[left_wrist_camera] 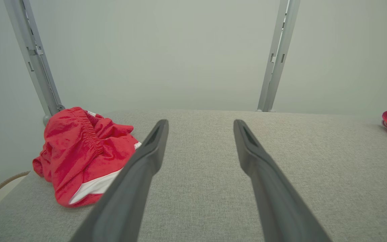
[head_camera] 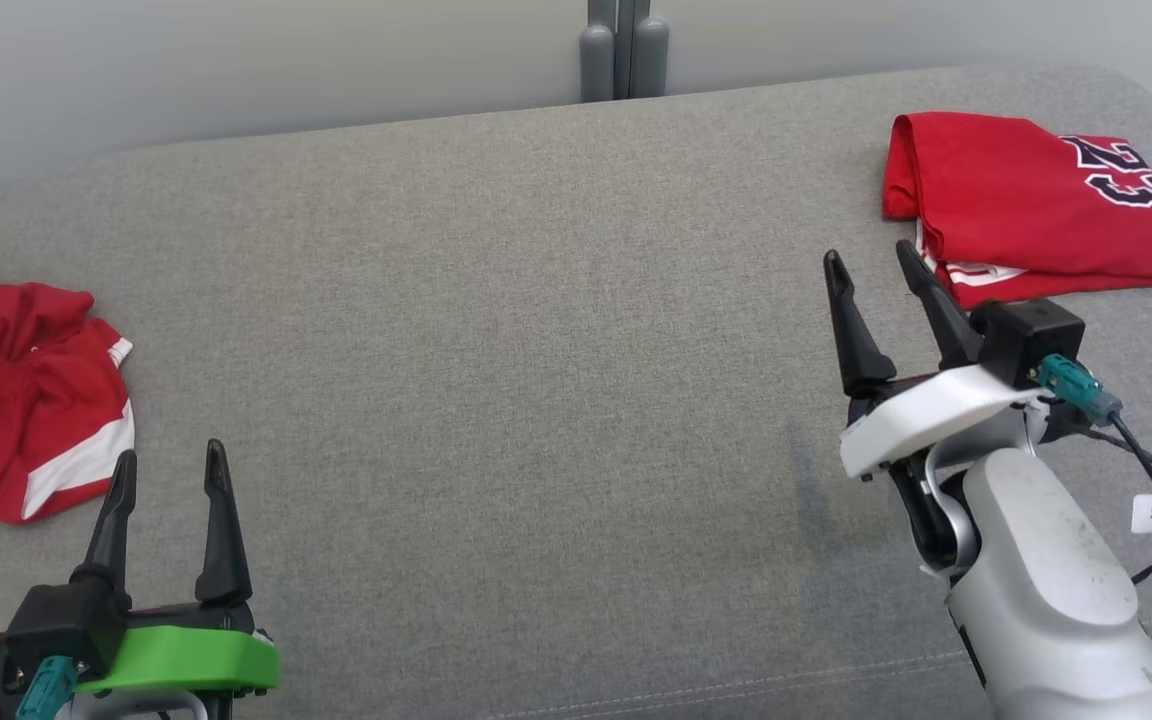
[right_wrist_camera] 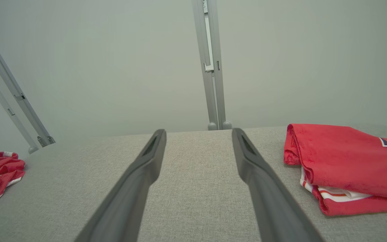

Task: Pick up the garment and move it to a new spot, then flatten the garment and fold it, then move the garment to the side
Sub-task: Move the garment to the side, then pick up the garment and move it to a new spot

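A folded red jersey [head_camera: 1036,200] lies at two o'clock on a grey cushion [head_camera: 536,350], with crumpled red shorts [head_camera: 16,380] at nine. The left gripper [head_camera: 170,450], at seven o'clock, and the right gripper [head_camera: 869,250], at three, are both spread wide and empty.

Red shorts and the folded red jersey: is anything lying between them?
No. In the head view only bare grey upholstery stretches from the crumpled shorts to the folded jersey; the open right gripper hovers near the jersey.
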You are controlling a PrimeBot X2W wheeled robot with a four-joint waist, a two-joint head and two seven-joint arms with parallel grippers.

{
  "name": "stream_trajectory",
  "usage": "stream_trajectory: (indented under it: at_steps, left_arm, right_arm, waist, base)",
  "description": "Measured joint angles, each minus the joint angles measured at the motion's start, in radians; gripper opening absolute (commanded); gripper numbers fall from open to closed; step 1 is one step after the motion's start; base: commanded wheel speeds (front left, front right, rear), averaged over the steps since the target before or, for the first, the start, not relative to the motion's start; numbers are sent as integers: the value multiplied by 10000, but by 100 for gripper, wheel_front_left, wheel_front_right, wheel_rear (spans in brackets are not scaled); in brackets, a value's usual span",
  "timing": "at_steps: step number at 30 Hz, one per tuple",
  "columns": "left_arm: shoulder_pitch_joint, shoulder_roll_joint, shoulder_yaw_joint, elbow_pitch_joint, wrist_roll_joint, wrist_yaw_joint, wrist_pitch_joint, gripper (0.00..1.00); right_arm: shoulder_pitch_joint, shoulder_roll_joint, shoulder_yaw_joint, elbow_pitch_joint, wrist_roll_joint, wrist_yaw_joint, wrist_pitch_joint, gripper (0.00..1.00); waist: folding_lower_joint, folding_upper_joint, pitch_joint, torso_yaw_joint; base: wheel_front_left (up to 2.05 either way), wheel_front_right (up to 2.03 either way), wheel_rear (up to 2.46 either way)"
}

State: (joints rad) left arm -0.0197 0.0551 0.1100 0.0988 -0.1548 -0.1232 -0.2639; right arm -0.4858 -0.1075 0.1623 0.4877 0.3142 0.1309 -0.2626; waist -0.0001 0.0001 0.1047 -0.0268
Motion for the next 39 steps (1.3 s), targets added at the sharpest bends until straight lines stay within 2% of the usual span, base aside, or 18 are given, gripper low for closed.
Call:
stream_trajectory:
  at_steps: [19,27,39]
  left_arm:
    - [622,-46,-249,88,-142,407,0,100]
    - [853,-50,-349,144,-100,529,0,100]
    - [967,-52,-389,359,265,527,0,100]
  right_arm:
    - [2867,395,-370,-2027,-1177,0,0,100]
    - [3743,543,-767,-2301,-1283,-2,-2,100]
    - [3805,573,-729,-2282,-1321,0,-2,100]
  waist:
    - [0,0,-676,155]
    - [0,0,-992,193]
    - [0,0,-1139,53]
  base:
    - [0,0,0]
    - [0,0,0]
    - [0,0,0]
